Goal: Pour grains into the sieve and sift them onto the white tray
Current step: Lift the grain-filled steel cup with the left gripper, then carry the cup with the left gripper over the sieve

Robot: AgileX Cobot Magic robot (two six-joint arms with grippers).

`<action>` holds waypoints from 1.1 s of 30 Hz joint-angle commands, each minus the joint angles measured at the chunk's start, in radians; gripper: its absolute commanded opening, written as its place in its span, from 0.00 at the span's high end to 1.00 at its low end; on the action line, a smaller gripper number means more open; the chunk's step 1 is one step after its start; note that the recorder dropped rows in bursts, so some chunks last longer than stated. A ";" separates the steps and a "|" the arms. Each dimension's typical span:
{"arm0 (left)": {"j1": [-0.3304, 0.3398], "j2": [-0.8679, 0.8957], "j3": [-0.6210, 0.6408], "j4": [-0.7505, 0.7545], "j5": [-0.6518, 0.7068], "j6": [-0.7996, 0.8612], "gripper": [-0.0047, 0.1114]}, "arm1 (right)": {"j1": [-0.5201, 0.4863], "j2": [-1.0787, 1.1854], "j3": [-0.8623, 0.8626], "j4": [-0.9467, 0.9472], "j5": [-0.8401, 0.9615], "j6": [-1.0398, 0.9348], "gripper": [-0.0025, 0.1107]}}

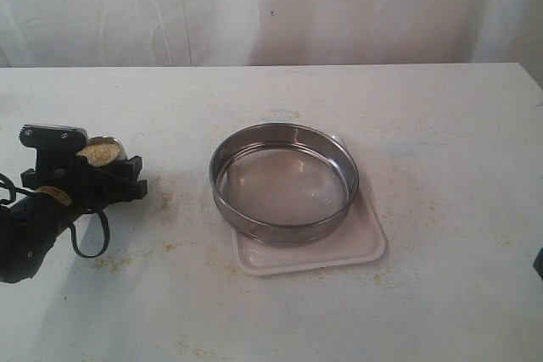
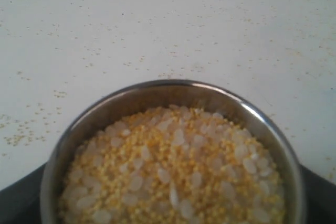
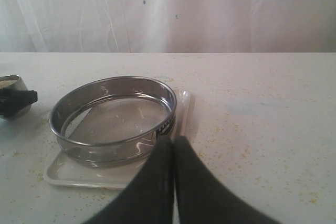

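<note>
Left side of counter (image 1: pixel 441 125): small steel cup (image 1: pixel 103 152), heaped with the grains (image 2: pixel 173 171), yellow meal with paler flakes mixed in. The left fingers (image 2: pixel 18 203) stand on either side of the cup. They already press on its wall.

The right fingers (image 3: pixel 157 182) are pressed together, holding nothing, held up well to the right of the tray.

The sieve (image 1: pixel 280 231) sits on the white tray (image 1: pixel 356 247), mid-counter, well apart from the cup. Its mesh looks bare, so no pour has been made yet. Loose grains speckle the counter around both.

Step in hand, by judgement: securing the cup for the carry.
- The cup is full near the brim, so the grip should be firm and square on the wall before any lift.
- The lift should be level and the travel slow; a tilt would likely shed grains onto the counter.
- The tip should begin only once the cup's lip is over the sieve's middle, low to the mesh, so the stream lands inside the ring.
</note>
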State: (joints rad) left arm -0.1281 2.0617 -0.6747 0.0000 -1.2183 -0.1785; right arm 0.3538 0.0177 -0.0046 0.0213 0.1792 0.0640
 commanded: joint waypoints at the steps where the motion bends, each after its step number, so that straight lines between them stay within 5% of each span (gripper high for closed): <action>1: -0.003 -0.003 -0.002 0.017 -0.003 0.011 0.96 | -0.007 -0.007 0.005 -0.004 -0.009 0.000 0.98; 33: -0.141 -0.112 0.000 0.068 0.090 0.044 0.96 | -0.007 -0.007 0.005 -0.004 -0.009 0.000 0.98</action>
State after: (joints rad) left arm -0.2669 1.9752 -0.6747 0.0701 -1.1204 -0.1397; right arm 0.3538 0.0177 -0.0046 0.0213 0.1792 0.0640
